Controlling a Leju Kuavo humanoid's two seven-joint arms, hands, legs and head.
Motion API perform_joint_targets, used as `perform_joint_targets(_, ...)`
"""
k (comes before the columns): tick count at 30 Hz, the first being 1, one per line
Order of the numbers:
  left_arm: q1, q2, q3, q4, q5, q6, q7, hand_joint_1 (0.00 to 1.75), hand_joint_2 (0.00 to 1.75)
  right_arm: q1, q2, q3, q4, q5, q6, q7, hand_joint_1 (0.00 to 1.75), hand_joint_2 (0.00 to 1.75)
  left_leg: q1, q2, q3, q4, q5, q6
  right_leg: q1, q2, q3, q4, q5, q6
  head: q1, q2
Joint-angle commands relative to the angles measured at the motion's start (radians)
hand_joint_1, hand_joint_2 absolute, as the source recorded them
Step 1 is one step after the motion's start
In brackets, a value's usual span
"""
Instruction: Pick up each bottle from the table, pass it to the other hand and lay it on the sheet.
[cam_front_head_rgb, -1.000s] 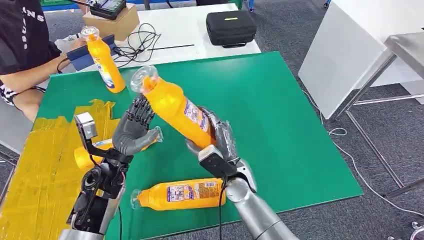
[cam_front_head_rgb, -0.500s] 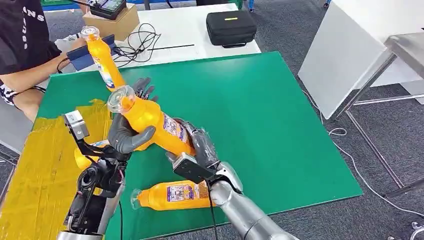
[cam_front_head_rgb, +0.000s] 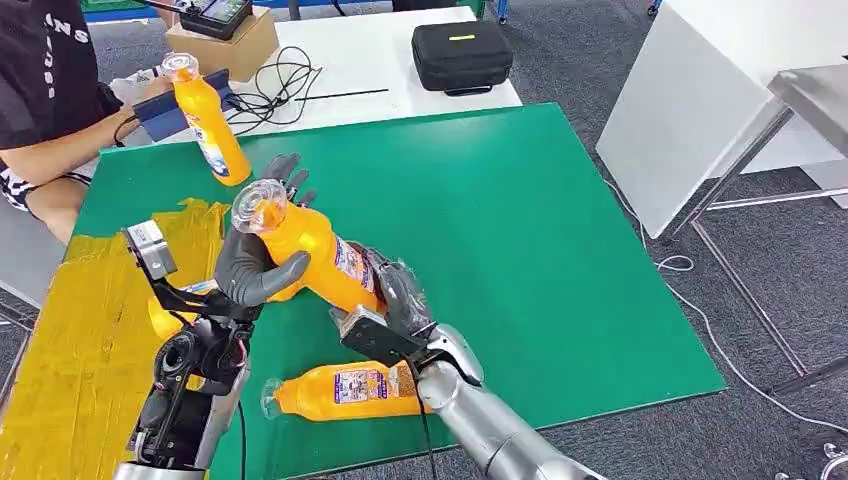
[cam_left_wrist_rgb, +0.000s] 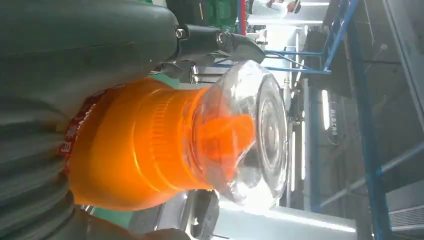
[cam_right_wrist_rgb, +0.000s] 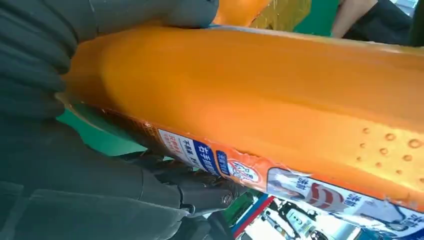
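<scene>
The bottle has swung into the left hand, thumb not yet closed on it; right hand still grips — handover nearly made.

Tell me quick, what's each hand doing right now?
Left hand: open at the neck end of the orange bottle.
Right hand: grips the same bottle's lower body.
</scene>
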Motion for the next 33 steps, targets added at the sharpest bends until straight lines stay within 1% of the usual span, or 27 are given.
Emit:
perform_joint_targets(1,-0.072,0.018,-0.049,0.080,0.013,0.008,0.000,0.02,1.75,-0.044,0.006,0.063,0.069,-0.015,-0.027,-0.016,1.75,1.75,0.001,0.000,0.002,0.000,-0.001,-0.001,0.001,-0.001,0.002,0.000,-0.001,-0.001,0.000,0.000)
perform_joint_targets(2,-0.072,0.018,-0.047,0.083,0.017,0.008,-0.003,0.19,1.75,-0.041,0.004,0.064,0.059,-0.016,-0.028,-0.015,1.75,1.75,0.002,0.001,0.003,0.001,-0.002,-0.003,0.002,-0.001,0.004,0.000,-0.002,-0.002,0.000,0.000)
perform_joint_targets(3,-0.076,0.019,-0.045,0.091,0.024,0.006,-0.006,1.34,1.75,-0.034,-0.003,0.065,0.037,-0.017,-0.029,-0.012,1.75,1.75,0.001,0.000,0.002,0.000,-0.001,-0.002,0.001,-0.001,0.003,0.000,-0.001,-0.001,0.000,0.000)
perform_joint_targets(4,-0.079,0.020,-0.045,0.097,0.028,0.006,-0.009,1.57,1.75,-0.028,-0.011,0.065,0.015,-0.017,-0.032,-0.009,1.75,1.75,0.002,0.001,0.004,0.001,-0.003,-0.003,0.002,-0.001,0.005,0.000,-0.002,-0.002,0.000,0.000)
perform_joint_targets(5,-0.081,0.021,-0.045,0.100,0.028,0.007,-0.010,1.69,1.75,-0.025,-0.014,0.066,0.005,-0.018,-0.031,-0.008,1.75,1.75,0.001,0.000,0.003,0.000,-0.002,-0.002,0.001,-0.001,0.003,0.000,-0.002,-0.002,0.000,0.000)
perform_joint_targets(6,-0.082,0.022,-0.044,0.102,0.028,0.008,-0.010,1.75,1.75,-0.022,-0.018,0.066,-0.004,-0.019,-0.029,-0.008,1.75,1.75,0.001,0.000,0.002,0.001,-0.001,-0.002,0.001,-0.002,0.003,0.000,-0.002,-0.001,0.000,0.000)
perform_joint_targets(8,-0.074,0.027,-0.035,0.098,0.031,0.015,-0.014,1.75,1.75,-0.018,-0.024,0.071,-0.028,-0.021,-0.017,-0.008,1.75,1.75,0.001,0.000,0.003,0.001,-0.002,-0.002,0.002,-0.002,0.004,0.000,-0.002,-0.002,0.000,0.000)
perform_joint_targets(17,-0.055,0.017,-0.014,0.073,0.027,0.019,-0.010,1.75,1.75,-0.026,-0.020,0.069,-0.009,-0.038,-0.032,-0.020,1.75,1.75,0.001,0.001,0.003,0.000,-0.002,-0.002,0.002,0.000,0.003,0.000,-0.002,-0.002,0.000,0.000)
perform_joint_targets(18,-0.055,0.016,-0.012,0.074,0.025,0.019,-0.009,1.69,1.75,-0.026,-0.020,0.069,-0.009,-0.041,-0.033,-0.021,1.75,1.75,0.001,0.001,0.002,0.000,-0.001,-0.002,0.001,0.000,0.003,0.000,-0.001,-0.001,0.000,0.000)
perform_joint_targets(19,-0.056,0.015,-0.009,0.077,0.023,0.020,-0.008,1.59,1.75,-0.026,-0.020,0.069,-0.009,-0.046,-0.035,-0.023,1.75,1.75,0.002,0.002,0.004,0.001,-0.003,-0.003,0.002,0.000,0.005,0.000,-0.002,-0.002,0.000,0.000)
perform_joint_targets(20,-0.056,0.015,-0.007,0.078,0.022,0.021,-0.008,1.59,1.75,-0.026,-0.019,0.069,-0.010,-0.047,-0.036,-0.023,1.75,1.75,0.001,0.001,0.003,0.000,-0.002,-0.002,0.002,0.000,0.003,0.000,-0.002,-0.002,0.000,0.000)
perform_joint_targets(21,-0.056,0.015,-0.006,0.079,0.022,0.021,-0.007,1.62,1.75,-0.026,-0.019,0.069,-0.011,-0.048,-0.036,-0.024,1.75,1.75,0.001,0.001,0.002,0.000,-0.001,-0.002,0.001,-0.001,0.003,0.000,-0.001,-0.001,0.000,0.000)
perform_joint_targets(22,-0.055,0.015,-0.004,0.081,0.022,0.021,-0.007,1.73,1.75,-0.026,-0.019,0.069,-0.012,-0.050,-0.037,-0.024,1.75,1.75,0.002,0.001,0.004,0.001,-0.003,-0.003,0.002,0.000,0.005,0.000,-0.002,-0.002,0.000,0.000)
perform_joint_targets(23,-0.055,0.014,-0.001,0.083,0.021,0.022,-0.008,1.75,1.75,-0.027,-0.019,0.068,-0.012,-0.053,-0.038,-0.024,1.75,1.75,0.001,0.001,0.003,0.000,-0.002,-0.002,0.001,0.000,0.003,0.000,-0.002,-0.002,0.000,0.000)
perform_joint_targets(27,-0.049,0.014,0.009,0.077,0.021,0.022,-0.012,1.75,1.75,-0.027,-0.019,0.064,-0.016,-0.059,-0.038,-0.026,1.75,1.75,0.001,0.001,0.002,0.000,-0.002,-0.002,0.001,0.000,0.003,0.000,-0.001,-0.001,0.000,0.000)
perform_joint_targets(28,-0.047,0.015,0.011,0.076,0.021,0.021,-0.013,1.75,1.75,-0.027,-0.019,0.062,-0.016,-0.061,-0.040,-0.026,1.75,1.75,0.002,0.002,0.004,0.001,-0.003,-0.003,0.002,0.001,0.005,0.000,-0.002,-0.002,0.000,0.000)
perform_joint_targets(30,-0.043,0.017,0.015,0.076,0.022,0.019,-0.016,1.75,1.75,-0.023,-0.018,0.059,-0.018,-0.064,-0.044,-0.028,1.75,1.75,0.001,0.002,0.003,0.000,-0.002,-0.002,0.001,0.000,0.003,0.000,-0.001,-0.002,0.000,0.000)
perform_joint_targets(31,-0.041,0.019,0.019,0.077,0.026,0.016,-0.020,1.75,1.75,-0.023,-0.018,0.058,-0.017,-0.066,-0.045,-0.031,1.75,1.75,0.002,0.003,0.005,0.001,-0.003,-0.003,0.002,0.001,0.005,0.000,-0.002,-0.002,0.000,0.000)
perform_joint_targets(33,-0.039,0.021,0.024,0.079,0.032,0.009,-0.025,1.75,1.75,-0.029,-0.017,0.056,-0.013,-0.071,-0.045,-0.037,1.75,1.75,0.001,0.002,0.002,0.000,-0.002,-0.002,0.001,0.001,0.003,0.000,-0.001,-0.001,0.000,0.000)
